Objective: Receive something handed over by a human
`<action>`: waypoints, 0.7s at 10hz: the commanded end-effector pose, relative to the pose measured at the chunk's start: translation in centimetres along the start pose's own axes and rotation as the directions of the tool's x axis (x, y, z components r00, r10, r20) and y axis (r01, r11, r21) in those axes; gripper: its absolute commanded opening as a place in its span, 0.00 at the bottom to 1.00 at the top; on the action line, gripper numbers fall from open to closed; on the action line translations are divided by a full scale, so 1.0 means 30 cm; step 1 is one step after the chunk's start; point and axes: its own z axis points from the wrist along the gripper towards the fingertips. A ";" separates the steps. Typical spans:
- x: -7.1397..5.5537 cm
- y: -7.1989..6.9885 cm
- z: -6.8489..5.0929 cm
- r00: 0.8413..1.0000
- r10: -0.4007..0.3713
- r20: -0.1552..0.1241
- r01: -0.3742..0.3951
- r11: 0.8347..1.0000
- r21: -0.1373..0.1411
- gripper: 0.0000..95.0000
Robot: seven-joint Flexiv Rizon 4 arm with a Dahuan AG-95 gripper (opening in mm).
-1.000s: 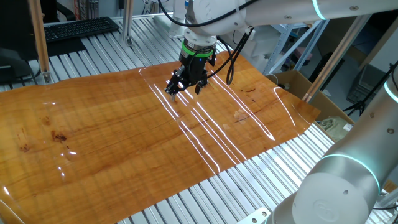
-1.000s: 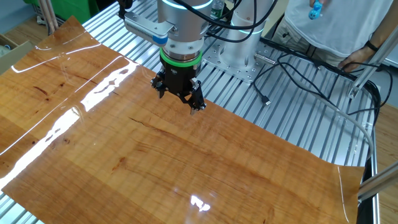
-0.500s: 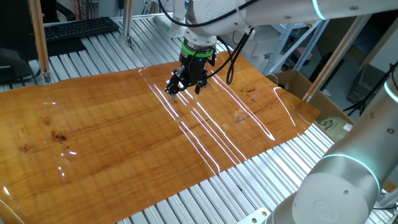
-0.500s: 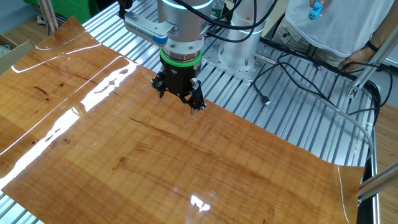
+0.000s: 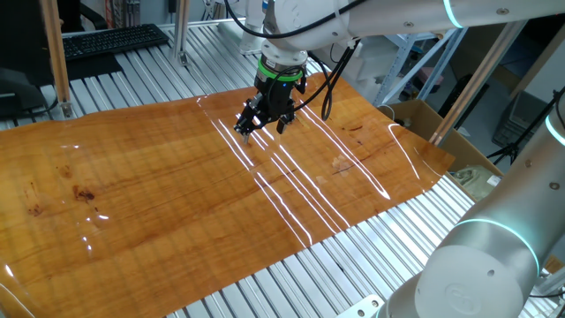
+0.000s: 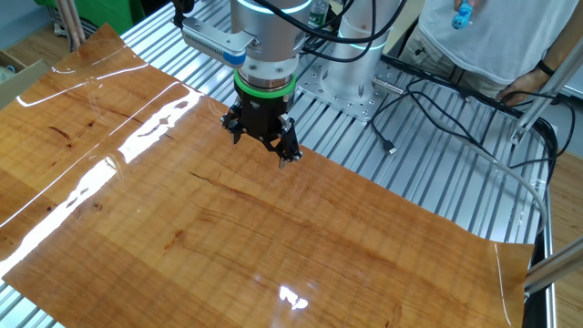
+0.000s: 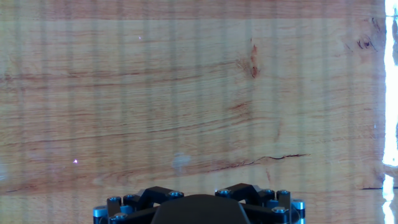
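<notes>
My gripper (image 5: 262, 129) hangs well above the far side of the glossy wooden board (image 5: 177, 194). Its two black fingers stand apart with nothing between them. In the other fixed view my gripper (image 6: 262, 146) sits under a green ring on the wrist. The light blue stick-like thing (image 6: 463, 12) shows at the top right edge of that view, in front of the human's white shirt, far from my gripper. The human (image 6: 524, 87) rests a bare hand with a black wristband on the table frame. The hand view shows only bare wood and my gripper's black body (image 7: 198, 210); the fingertips are out of frame.
Slatted aluminium table (image 5: 291, 283) around the board. The lower part of my own grey arm with cyan rings (image 5: 481, 265) stands at the near right. A cardboard box (image 5: 424, 119) at the right, a keyboard (image 5: 110, 40) at the back left. Loose black cables (image 6: 437, 100) lie near the human.
</notes>
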 end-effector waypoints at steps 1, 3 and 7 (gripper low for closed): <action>0.001 0.000 0.000 1.000 -0.011 -0.026 0.011 1.000 -0.004 0.40; 0.008 0.003 0.003 1.000 -0.012 -0.025 0.012 1.000 -0.006 0.40; 0.024 0.008 0.010 1.000 -0.015 -0.021 0.015 1.000 -0.004 0.40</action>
